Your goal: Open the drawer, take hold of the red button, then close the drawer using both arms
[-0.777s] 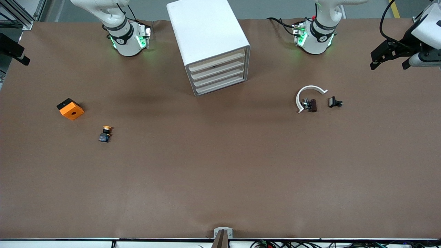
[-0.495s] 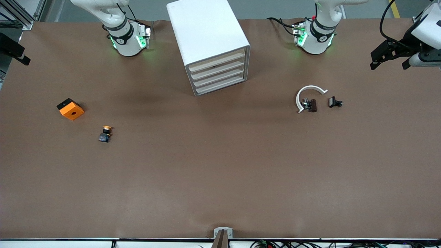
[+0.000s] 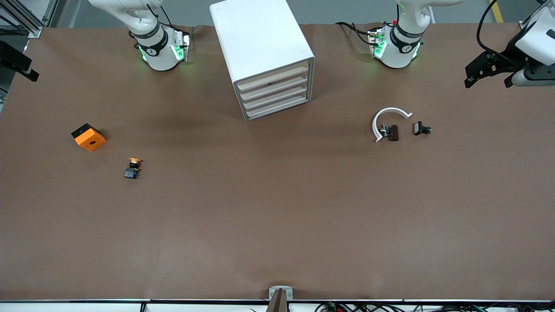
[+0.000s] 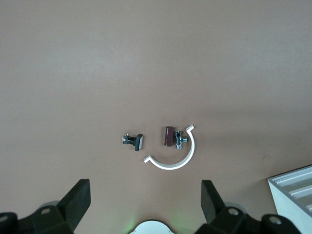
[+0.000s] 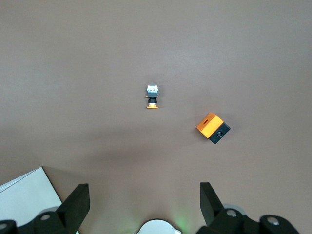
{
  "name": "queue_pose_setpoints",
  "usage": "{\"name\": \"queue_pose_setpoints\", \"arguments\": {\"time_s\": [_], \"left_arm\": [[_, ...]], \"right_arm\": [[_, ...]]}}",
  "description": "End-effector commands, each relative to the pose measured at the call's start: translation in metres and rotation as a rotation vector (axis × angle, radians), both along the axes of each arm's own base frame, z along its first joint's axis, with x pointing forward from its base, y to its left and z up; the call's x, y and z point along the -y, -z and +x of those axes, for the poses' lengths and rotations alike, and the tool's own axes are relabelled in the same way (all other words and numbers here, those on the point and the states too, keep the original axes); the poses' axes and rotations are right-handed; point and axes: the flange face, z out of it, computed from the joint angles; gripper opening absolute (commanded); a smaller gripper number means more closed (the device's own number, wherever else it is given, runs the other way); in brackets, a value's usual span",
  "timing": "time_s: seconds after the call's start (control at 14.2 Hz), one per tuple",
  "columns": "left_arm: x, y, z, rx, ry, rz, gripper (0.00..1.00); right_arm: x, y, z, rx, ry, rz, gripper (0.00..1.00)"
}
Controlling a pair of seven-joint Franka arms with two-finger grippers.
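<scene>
Hanging spread wide and empty, my left gripper (image 4: 145, 195) is over a white clamp ring (image 4: 175, 158), my right gripper (image 5: 144, 195) over a yellow-capped button (image 5: 152, 96) — the drawers (image 3: 275, 93) between them are shut, the red button unseen. Since before, only my left gripper has drifted slightly.

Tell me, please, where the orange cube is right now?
In the front view the orange cube lies on the table toward the right arm's end, beside the yellow-capped button and farther from the camera than it.

Brown matte table (image 3: 277, 216), even overhead light; grey floor strip (image 3: 338, 11) along the bases' end; aluminium framing (image 3: 21, 17) at one corner.
</scene>
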Motion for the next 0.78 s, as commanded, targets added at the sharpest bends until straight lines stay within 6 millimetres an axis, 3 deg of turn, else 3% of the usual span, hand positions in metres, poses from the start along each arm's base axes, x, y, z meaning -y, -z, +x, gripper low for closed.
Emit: {"name": "queue_pose_setpoints", "arguments": {"time_s": [0.0, 0.21, 0.57, 0.71], "left_arm": [[0.0, 0.027, 0.018, -0.068, 0.009, -0.019, 1.0], [0.005, 0.067, 0.042, -0.114, 0.018, -0.022, 1.0], [0.031, 0.175, 0.081, -0.193, 0.04, -0.044, 1.0], [0.042, 0.209, 0.091, -0.225, 0.044, -0.046, 1.0]], "right_arm": [[-0.003, -0.001, -0.006, 0.0, 0.009, 0.002, 1.0], [-0.003, -0.001, -0.006, 0.003, 0.009, 0.001, 1.0], [-0.003, 0.0, -0.006, -0.001, 0.009, 0.002, 1.0], [-0.002, 0.0, -0.007, -0.001, 0.009, 0.002, 1.0]]}}
